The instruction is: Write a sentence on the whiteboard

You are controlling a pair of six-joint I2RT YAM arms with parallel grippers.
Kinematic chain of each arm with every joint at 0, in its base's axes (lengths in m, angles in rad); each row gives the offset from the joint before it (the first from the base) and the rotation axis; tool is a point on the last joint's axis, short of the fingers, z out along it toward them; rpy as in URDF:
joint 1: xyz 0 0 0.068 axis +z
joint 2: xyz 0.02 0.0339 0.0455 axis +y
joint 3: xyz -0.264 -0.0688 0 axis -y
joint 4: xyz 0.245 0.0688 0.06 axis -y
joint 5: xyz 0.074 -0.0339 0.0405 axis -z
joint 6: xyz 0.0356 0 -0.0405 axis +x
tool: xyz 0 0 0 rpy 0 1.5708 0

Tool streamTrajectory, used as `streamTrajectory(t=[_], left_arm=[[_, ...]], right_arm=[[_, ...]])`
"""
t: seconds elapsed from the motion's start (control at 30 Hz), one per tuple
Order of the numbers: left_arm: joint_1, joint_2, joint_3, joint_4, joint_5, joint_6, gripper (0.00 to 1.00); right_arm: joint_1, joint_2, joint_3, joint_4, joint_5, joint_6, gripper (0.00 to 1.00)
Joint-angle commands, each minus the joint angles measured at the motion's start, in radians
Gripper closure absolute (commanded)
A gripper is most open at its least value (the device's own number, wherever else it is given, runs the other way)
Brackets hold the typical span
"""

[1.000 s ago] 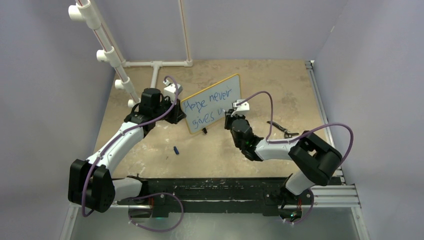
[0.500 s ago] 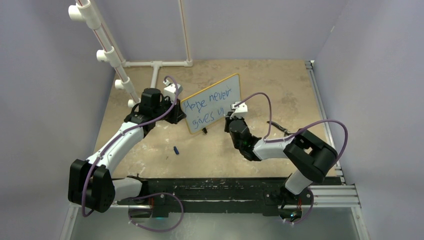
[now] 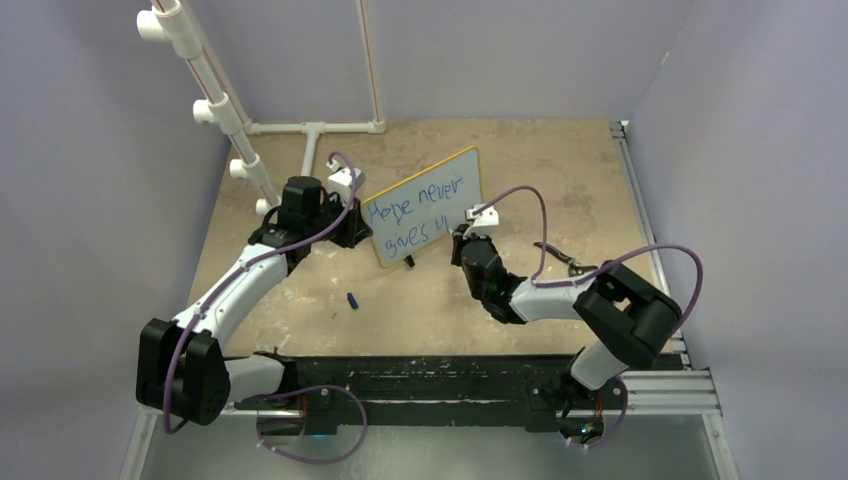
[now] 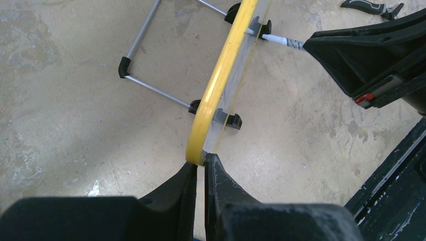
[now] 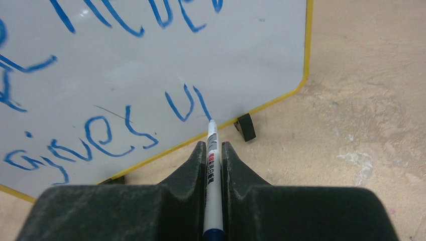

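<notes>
The whiteboard point(image 3: 425, 205) stands tilted on the table, yellow frame and black feet. Its blue sentence point(image 3: 415, 215) reads "Hope never" above "gives u" plus one fresh downstroke. My left gripper point(image 3: 352, 222) is shut on the board's left edge; the left wrist view shows the jaws pinching the yellow frame point(image 4: 213, 95). My right gripper point(image 3: 462, 238) is shut on a white marker point(image 5: 211, 165) with a blue end. Its tip touches the board just right of the "u" point(image 5: 180, 105), near the lower right corner. The right wrist view shows the whiteboard point(image 5: 251, 55) close up.
A blue marker cap point(image 3: 352, 299) lies on the table in front of the board. Black pliers point(image 3: 560, 256) lie to the right, also in the left wrist view point(image 4: 371, 6). White PVC pipes point(image 3: 215, 110) stand at the back left. A black rail point(image 3: 450, 375) runs along the near edge.
The right gripper has shifted slightly with the marker along the second line, and a new stroke has appeared after the "u". The left arm and the board have not moved.
</notes>
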Motion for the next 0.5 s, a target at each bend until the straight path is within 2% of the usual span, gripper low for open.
streamTrajectory(t=[0.0,0.17,0.47], left_arm=[[-0.004,-0.013,0.006,0.001,-0.006,0.013,1.0],[-0.004,-0.012,0.006,0.001,-0.009,0.014,1.0],[-0.004,-0.012,0.006,-0.001,-0.009,0.015,1.0]], right_arm=[[-0.006,-0.091,-0.013,0.03,0.017,0.009,1.0],[-0.012,-0.127,-0.01,0.065,-0.002,-0.015,1.0],[-0.024,-0.101,0.013,0.086,-0.025,-0.028,1.0]])
